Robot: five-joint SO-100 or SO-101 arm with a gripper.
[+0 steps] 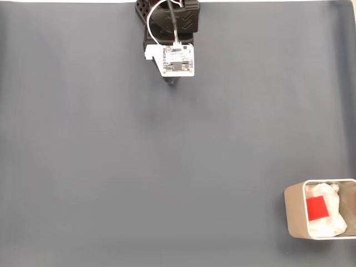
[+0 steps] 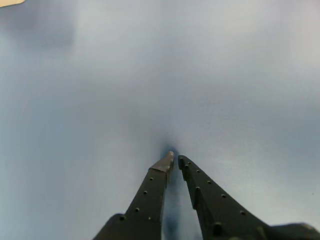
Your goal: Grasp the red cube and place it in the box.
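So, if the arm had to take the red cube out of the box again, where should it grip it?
Probably from straight above. The red cube lies flat on white padding inside the box, whose walls block the sides. Close the gripper on two opposite vertical faces.

In the fixed view the box (image 1: pixel 295 214) sits on the table (image 1: pixel 139 167) at the lower right corner. The cube (image 1: pixel 317 208) lies inside it on the padding (image 1: pixel 334 222), toward the box's left side. The arm (image 1: pixel 172 33) stands at the top centre edge, well apart from the box.
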